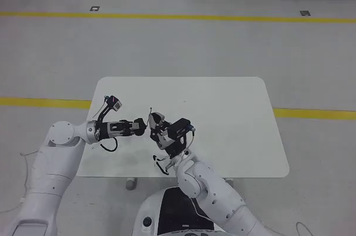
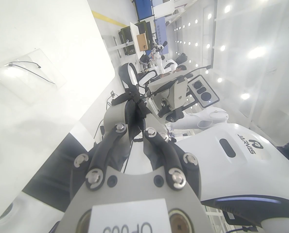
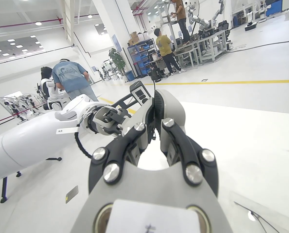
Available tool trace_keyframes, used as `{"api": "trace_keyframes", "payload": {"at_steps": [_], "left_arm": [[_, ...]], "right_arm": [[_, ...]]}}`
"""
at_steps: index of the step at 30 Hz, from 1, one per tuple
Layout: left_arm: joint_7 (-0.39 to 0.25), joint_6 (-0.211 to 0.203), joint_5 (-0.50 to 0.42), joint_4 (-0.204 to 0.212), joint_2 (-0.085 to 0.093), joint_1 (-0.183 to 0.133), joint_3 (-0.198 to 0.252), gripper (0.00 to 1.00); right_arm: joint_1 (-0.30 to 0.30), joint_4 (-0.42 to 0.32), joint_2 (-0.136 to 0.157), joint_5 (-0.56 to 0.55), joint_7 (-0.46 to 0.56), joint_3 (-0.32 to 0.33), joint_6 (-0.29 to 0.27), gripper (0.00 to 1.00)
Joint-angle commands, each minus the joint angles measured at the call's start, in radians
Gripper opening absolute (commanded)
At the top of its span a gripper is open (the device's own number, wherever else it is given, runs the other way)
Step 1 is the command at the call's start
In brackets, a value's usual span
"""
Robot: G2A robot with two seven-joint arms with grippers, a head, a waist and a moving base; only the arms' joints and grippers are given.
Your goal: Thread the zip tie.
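Top view is showing the left gripper [image 1: 141, 126] and right gripper [image 1: 152, 121] sitting close together above the table [image 1: 237, 118]. Both are squeezing the tie [image 3: 154, 84] tight. I think the thin tip is needing slow, straight aiming at the little hole, with no wobbling.

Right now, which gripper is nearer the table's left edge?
Left. The left gripper sits between that edge and the right gripper, which faces it close up from farther in.
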Motion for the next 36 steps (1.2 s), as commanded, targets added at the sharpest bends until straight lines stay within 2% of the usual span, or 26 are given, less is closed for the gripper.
{"api": "trace_keyframes", "payload": {"at_steps": [1,19,36], "left_arm": [[0.000,0.000,0.000,0.000,0.000,0.000,0.000,0.00],[0.000,0.000,0.000,0.000,0.000,0.000,0.000,0.00],[0.000,0.000,0.000,0.000,0.000,0.000,0.000,0.00]], "right_arm": [[0.000,0.001,-0.001,-0.001,0.001,0.000,-0.001,0.00],[-0.001,0.004,-0.004,-0.014,0.015,0.002,0.008,0.00],[-0.015,-0.019,-0.002,-0.039,0.002,0.005,-0.019,0.00]]}}
